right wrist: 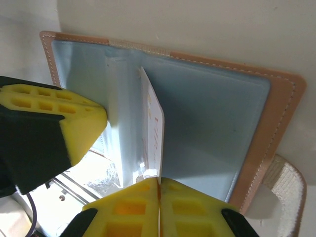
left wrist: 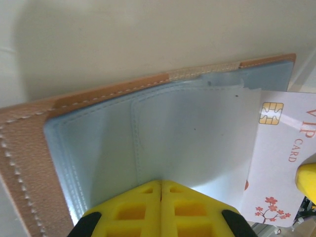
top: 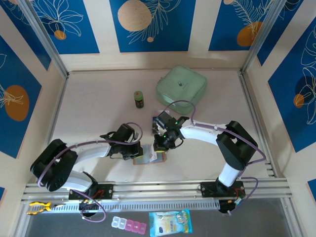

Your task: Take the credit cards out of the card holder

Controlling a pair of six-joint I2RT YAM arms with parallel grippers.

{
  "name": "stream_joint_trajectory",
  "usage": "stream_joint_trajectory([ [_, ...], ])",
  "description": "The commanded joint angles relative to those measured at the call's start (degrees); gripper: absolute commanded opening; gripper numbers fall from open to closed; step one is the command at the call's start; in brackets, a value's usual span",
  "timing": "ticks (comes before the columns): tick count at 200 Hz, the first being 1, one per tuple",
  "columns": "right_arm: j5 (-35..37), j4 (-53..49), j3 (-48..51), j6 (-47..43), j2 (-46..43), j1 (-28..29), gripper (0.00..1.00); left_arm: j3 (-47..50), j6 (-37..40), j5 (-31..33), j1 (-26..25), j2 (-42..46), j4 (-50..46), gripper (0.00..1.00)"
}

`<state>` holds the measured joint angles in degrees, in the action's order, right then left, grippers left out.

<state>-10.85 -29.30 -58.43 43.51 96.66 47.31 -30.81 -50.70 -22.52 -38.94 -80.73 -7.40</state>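
From above, the flat tan leather card holder (top: 148, 160) is mostly hidden under the left gripper (top: 139, 153) and right gripper (top: 159, 146), and the white plastic card (left wrist: 279, 163) shows as a small piece between them.

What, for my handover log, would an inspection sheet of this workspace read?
Surface: pale table, no spills seen.
Job's things: card holder lies open; one white credit card partly out of its pocket.
Clutter: mint-green zip case and small dark jar on the table; pill box and blue sachet on the front ledge.
Grippers: left fingers shut on the card holder's inner pocket; right fingers shut on the credit card.
Cables: purple cables loop along both arms, none seen snagged.
Surroundings: blue floral wall panels; metal rail at the near edge.
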Motion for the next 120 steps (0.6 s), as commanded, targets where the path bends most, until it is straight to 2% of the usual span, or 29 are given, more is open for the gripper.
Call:
stream_joint_trajectory([
  [1, 1.12, -2.61, -1.06, 0.03, 0.5, 0.34, 0.09, -0.31, -0.45, -0.61, -0.57, -0.86, -0.13, 0.0],
  [72, 2.41, -6.06, -1.98, -1.88, -1.28, -0.7, 0.09, -1.81, 1.96, 6.95, -0.56, 4.78, -10.35, 0.0],
  [120, 2.35, -7.88, -3.68, -3.15, -3.65, -1.41, 0.09, -2.23, 2.34, 7.63, -0.36, 6.02, -11.22, 0.0],
])
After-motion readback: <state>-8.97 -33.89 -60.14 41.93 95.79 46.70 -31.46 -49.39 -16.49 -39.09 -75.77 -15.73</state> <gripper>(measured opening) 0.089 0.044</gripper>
